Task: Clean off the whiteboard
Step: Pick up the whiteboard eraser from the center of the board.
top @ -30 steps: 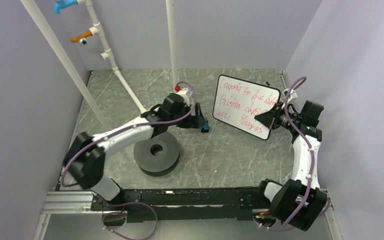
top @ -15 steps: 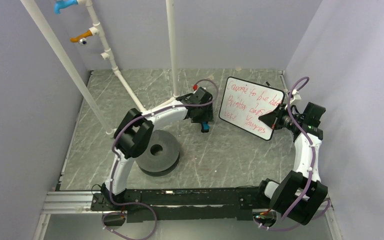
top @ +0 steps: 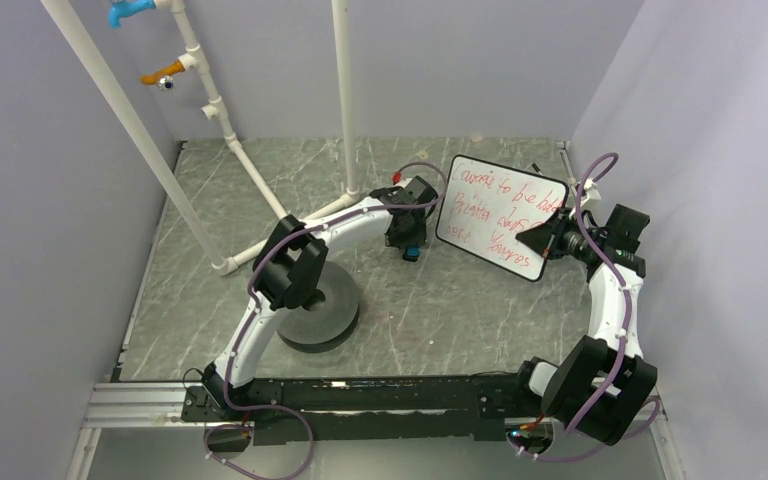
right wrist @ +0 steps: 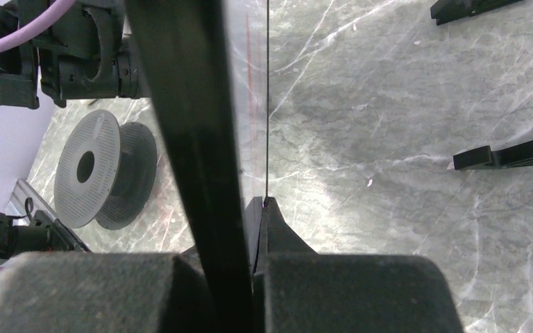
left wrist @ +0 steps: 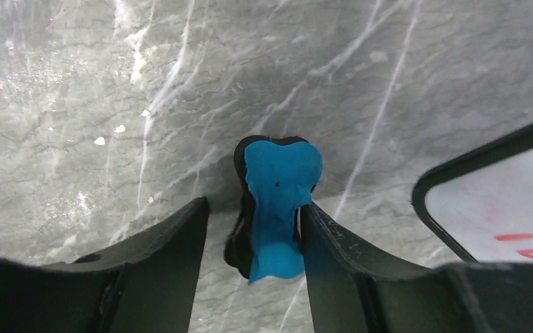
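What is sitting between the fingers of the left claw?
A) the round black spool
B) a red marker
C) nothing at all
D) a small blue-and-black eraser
D: the left wrist view shows the left claw straddling the eraser, one finger against it and a gap at the other, while the right claw grips the whiteboard.

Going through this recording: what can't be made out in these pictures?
- Red handwriting on the small white rectangular whiteboard: too small to read reliably from top; edge-on in right wrist view; cut off by frame edge in left wrist view.
- Left gripper around the blue-and-black eraser block: hidden under its own wrist in top view.
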